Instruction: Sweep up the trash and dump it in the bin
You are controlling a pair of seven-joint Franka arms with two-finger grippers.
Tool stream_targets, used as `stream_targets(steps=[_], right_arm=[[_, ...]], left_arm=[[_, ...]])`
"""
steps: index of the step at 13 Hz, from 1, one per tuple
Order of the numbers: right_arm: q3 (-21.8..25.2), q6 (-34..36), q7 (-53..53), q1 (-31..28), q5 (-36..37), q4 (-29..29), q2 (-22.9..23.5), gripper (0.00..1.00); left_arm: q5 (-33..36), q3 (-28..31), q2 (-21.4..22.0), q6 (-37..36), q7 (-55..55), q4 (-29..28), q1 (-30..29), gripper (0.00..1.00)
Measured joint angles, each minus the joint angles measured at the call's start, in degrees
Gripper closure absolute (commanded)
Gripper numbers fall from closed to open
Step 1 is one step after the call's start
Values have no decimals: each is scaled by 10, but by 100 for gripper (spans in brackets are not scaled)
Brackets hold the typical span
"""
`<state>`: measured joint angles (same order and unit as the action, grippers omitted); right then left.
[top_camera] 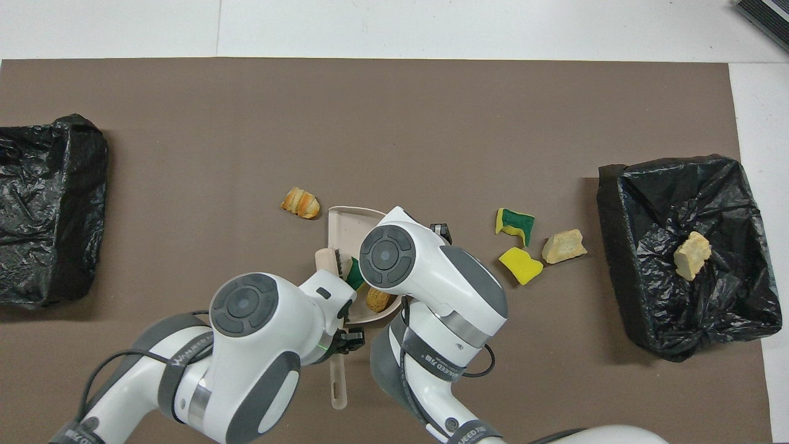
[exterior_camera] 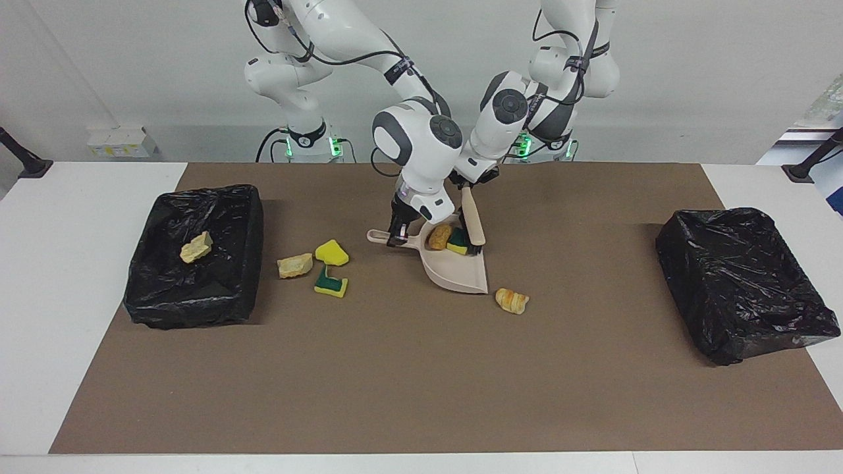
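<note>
My right gripper [exterior_camera: 397,236] is shut on the handle of the beige dustpan [exterior_camera: 461,273], which rests on the brown mat. My left gripper [exterior_camera: 469,184] is shut on the beige brush [exterior_camera: 473,220], whose bristles stand in the pan. An orange-brown lump [exterior_camera: 439,237] and a green-yellow sponge piece [exterior_camera: 456,242] lie in the pan beside the bristles. A bread-like lump [exterior_camera: 512,301] lies on the mat just off the pan's open lip. A yellow sponge [exterior_camera: 331,252], a green-yellow sponge [exterior_camera: 330,283] and a tan chunk [exterior_camera: 294,265] lie toward the right arm's end. In the overhead view my right wrist hides its gripper.
A black-bag-lined bin [exterior_camera: 151,289] stands at the right arm's end of the mat with a tan chunk [exterior_camera: 196,248] in it. A second black-lined bin [exterior_camera: 737,283] stands at the left arm's end.
</note>
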<state>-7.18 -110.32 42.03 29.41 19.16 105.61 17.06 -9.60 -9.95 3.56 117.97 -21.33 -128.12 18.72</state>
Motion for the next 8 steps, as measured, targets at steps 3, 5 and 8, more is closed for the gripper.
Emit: stream_targets(steps=[3, 5, 8], right_arm=[[0, 2, 0, -13, -5, 0, 0, 100], [0, 13, 0, -15, -9, -2, 1, 100], [0, 38, -2, -15, -25, -13, 1, 100]], left_arm=[[59, 4, -46, -3, 138, 53, -66, 100], [99, 5, -87, -4, 203, 87, -91, 100], [131, 5, -148, -5, 310, 138, -116, 100]])
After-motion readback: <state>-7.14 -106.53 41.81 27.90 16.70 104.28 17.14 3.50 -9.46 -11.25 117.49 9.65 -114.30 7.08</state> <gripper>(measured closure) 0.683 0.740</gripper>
